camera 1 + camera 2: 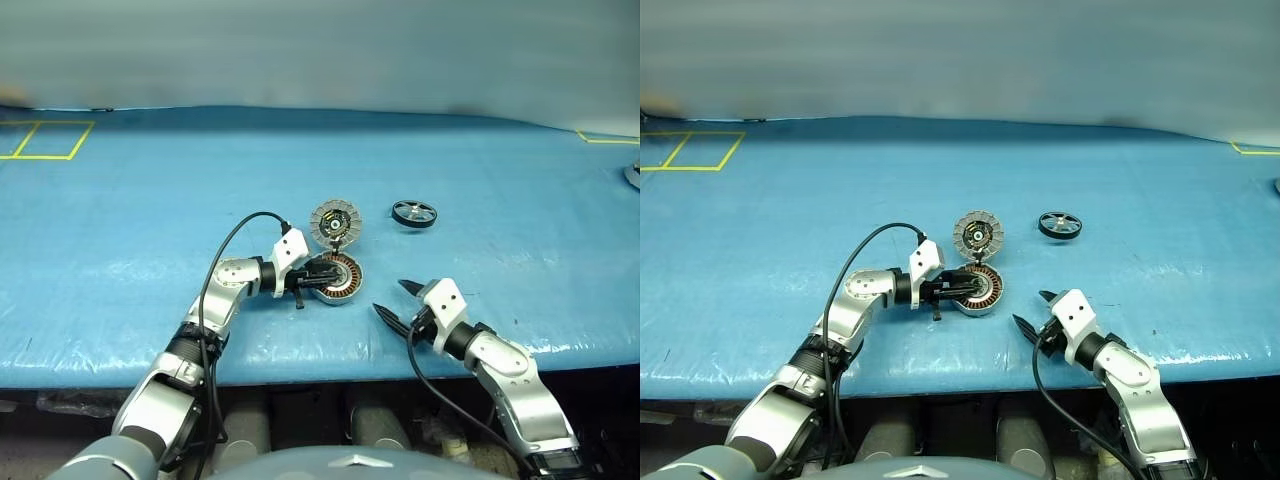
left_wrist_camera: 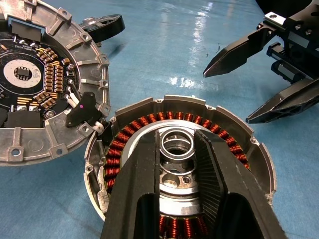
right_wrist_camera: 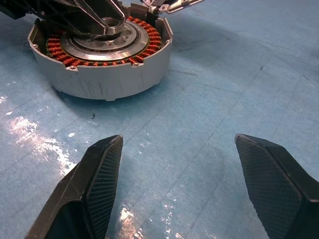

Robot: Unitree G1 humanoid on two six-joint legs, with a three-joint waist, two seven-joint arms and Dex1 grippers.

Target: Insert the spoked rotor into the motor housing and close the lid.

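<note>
We see the motor housing (image 1: 340, 277) lying open on the blue bench (image 1: 120, 220), its copper windings facing up. The lid (image 1: 334, 222) lies just behind it, touching its rim, with the inner face and circuit board upward. The spoked rotor (image 1: 414, 213) rests tilted on the bench, apart to the right of the lid. Our left gripper (image 2: 177, 154) reaches over the housing with its fingers narrowly parted around the central hub; we cannot tell whether it grips. Our right gripper (image 1: 393, 299) hovers near the housing's right side, jaws spread wide and holding nothing.
</note>
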